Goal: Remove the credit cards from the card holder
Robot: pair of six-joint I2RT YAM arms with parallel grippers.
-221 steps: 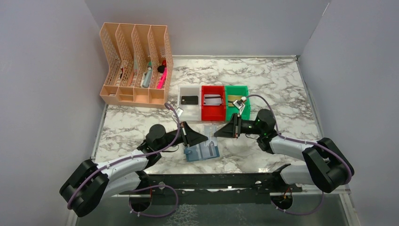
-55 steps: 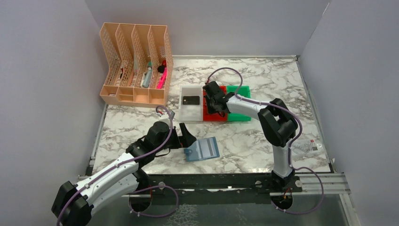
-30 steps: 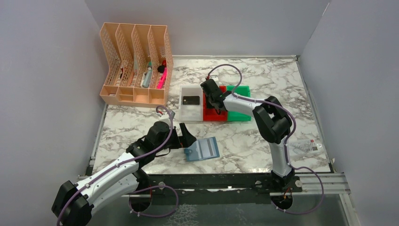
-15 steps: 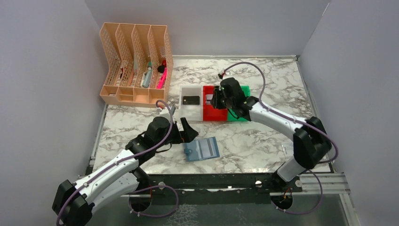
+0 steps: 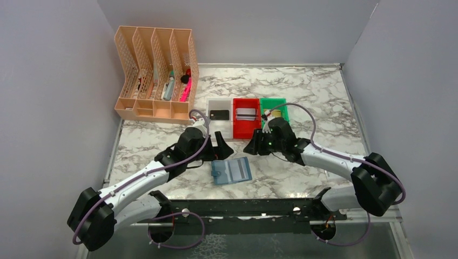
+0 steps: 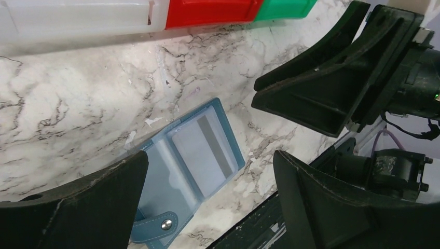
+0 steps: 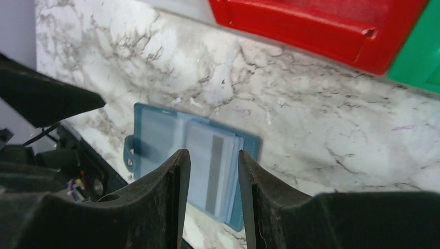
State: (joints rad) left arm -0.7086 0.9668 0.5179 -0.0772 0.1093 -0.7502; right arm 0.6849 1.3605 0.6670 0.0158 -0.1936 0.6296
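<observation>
The blue card holder (image 5: 232, 171) lies open and flat on the marble near the front edge. A pale card with a grey stripe (image 6: 203, 147) sits in its clear right pocket. My left gripper (image 5: 220, 144) hovers just behind the holder's left side, open wide and empty; in its wrist view the card holder (image 6: 179, 171) lies between the fingers. My right gripper (image 5: 252, 147) hangs open and empty behind the holder's right side, with the striped card (image 7: 215, 155) showing between its fingers. A black card (image 5: 219, 114), a silver card (image 5: 246, 113) and a gold card (image 5: 273, 114) lie in the bins.
White bin (image 5: 219, 128), red bin (image 5: 244, 128) and green bin (image 5: 277, 103) stand in a row behind the grippers. A peach mesh file rack (image 5: 154, 75) with pens stands at the back left. The two grippers' fingertips are close to each other above the wallet.
My right gripper has drawn back from over the red bin to just behind the wallet, and its jaws have opened. My left gripper has moved up and right, closer to the bins.
</observation>
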